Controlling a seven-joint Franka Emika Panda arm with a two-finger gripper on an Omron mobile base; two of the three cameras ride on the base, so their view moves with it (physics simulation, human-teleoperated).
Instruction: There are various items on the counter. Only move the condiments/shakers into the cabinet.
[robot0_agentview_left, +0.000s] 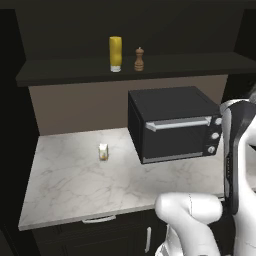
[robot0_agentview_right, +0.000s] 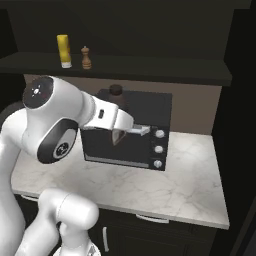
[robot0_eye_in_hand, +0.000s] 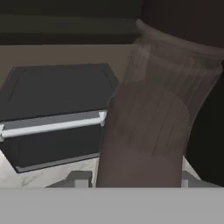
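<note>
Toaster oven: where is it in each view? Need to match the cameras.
Left base view: toaster oven centre-right, on the counter.
Right base view: centre, partly behind the arm.
Hand view: left half, beside the brown bottle.
Shared landmark: the marbled counter under it.

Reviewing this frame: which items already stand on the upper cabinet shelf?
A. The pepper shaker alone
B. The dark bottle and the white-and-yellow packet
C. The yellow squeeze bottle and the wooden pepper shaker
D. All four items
C: the yellow squeeze bottle and the wooden pepper shaker stand side by side on the cabinet shelf, while the white-and-yellow packet sits on the counter and the dark bottle is at the gripper.
</note>
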